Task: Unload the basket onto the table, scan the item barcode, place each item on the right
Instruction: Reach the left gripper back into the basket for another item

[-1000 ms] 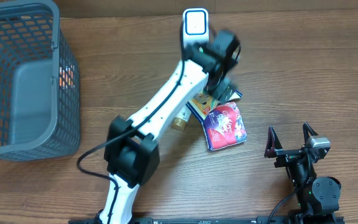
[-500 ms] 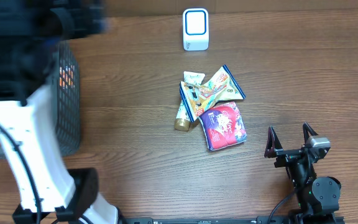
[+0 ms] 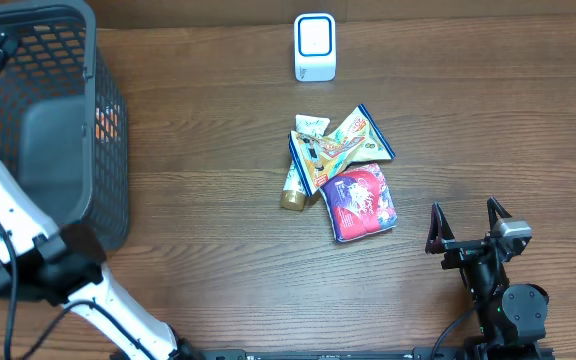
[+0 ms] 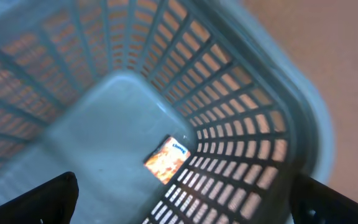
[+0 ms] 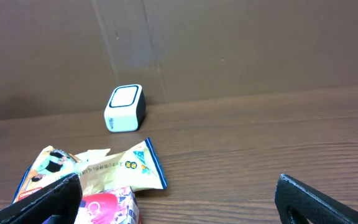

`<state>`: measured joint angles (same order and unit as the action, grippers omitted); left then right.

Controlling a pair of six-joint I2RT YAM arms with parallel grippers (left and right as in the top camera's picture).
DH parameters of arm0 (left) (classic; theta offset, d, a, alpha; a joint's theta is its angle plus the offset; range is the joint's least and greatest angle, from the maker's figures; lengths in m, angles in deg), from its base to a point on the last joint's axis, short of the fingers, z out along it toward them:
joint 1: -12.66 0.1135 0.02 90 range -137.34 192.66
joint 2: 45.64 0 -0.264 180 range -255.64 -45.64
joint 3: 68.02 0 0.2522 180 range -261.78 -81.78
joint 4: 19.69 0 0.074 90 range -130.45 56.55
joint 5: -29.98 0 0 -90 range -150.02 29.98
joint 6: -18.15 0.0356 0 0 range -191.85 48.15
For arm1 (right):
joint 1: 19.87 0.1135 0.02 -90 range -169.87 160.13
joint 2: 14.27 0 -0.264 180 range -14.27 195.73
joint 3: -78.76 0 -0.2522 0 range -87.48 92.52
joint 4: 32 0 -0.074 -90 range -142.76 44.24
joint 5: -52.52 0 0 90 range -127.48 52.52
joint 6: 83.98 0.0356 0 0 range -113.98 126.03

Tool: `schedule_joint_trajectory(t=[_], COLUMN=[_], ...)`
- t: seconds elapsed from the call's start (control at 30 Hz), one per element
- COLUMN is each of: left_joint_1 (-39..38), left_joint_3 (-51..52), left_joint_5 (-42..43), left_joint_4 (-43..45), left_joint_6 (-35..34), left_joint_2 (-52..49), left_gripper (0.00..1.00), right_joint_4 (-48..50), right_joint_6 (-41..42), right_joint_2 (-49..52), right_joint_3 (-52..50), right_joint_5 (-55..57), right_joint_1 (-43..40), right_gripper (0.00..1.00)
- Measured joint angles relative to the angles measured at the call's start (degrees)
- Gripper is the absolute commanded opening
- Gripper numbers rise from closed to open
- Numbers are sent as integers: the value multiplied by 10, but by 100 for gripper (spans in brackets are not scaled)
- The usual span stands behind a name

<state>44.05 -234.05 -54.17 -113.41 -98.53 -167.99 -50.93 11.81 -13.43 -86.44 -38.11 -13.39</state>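
Observation:
The white barcode scanner (image 3: 315, 47) stands at the table's far edge, also visible from the right wrist (image 5: 125, 109). The items lie in a pile at mid-table: a yellow and blue snack packet (image 3: 343, 145), a red pouch (image 3: 361, 202) and a small tube (image 3: 293, 190). My left gripper (image 4: 185, 211) hangs open and empty over the grey basket (image 4: 278, 118), where an orange packet (image 4: 166, 160) lies on the floor. My right gripper (image 3: 465, 228) is held open above the table, right of the pile, holding nothing.
The grey mesh basket (image 3: 108, 200) fills the table's left side, with the orange packet (image 3: 108, 122) showing through its wall. My left arm (image 3: 8, 230) reaches up along the basket's left side. A brown cardboard wall (image 5: 229, 43) stands behind the scanner.
My left arm has swung from over the scanner and pile to the far left, above the basket. The pile and the right arm have not moved.

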Motion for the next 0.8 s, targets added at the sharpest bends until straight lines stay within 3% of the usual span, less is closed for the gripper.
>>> schedule_joint_trajectory(t=[0.33, 0.8], left_joint_1=[-17, -43], left_joint_3=[0, 5], left_joint_5=[24, 51], left_joint_4=[7, -13], left_joint_6=[-60, -94], left_joint_2=[-150, -250], left_gripper=[100, 100], right_joint_4=[0, 0], right_joint_6=[0, 0], right_joint_2=[0, 0], right_joint_3=[0, 0], right_joint_5=[0, 0], right_joint_1=[0, 0], right_gripper=[100, 100])
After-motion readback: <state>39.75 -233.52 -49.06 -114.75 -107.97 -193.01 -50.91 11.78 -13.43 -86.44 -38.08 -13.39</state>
